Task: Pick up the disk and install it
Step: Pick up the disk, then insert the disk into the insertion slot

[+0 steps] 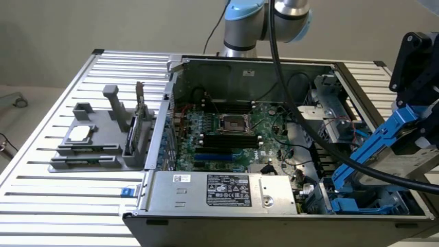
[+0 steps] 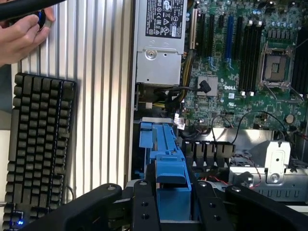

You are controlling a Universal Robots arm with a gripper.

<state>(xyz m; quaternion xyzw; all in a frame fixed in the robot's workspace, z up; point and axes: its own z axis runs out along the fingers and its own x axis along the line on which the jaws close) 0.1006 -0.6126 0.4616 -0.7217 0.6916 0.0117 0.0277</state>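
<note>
The disk [image 1: 392, 157], a silver-grey drive in a blue carrier frame, hangs tilted over the front corner of the open computer case [image 1: 205, 64] at the exterior view's right. My gripper [image 1: 413, 128] is shut on it from above. In the wrist view the disk's blue carrier [image 2: 171, 185] sits between my two black fingers [image 2: 144, 207], with the gripper [image 2: 174, 209] closed against its sides. Just below the disk is the blue drive cage [image 1: 363, 205], which the wrist view shows too [image 2: 155, 139]. The disk's label is hidden.
Inside the case lie the motherboard [image 1: 230, 131] and the power supply [image 1: 219, 191]. A thick black cable [image 1: 302, 118] crosses over the case. A grey fixture [image 1: 96, 139] with a small chip stands at the exterior view's left. A keyboard [image 2: 38, 144] and a hand [image 2: 21, 36] are beside the case.
</note>
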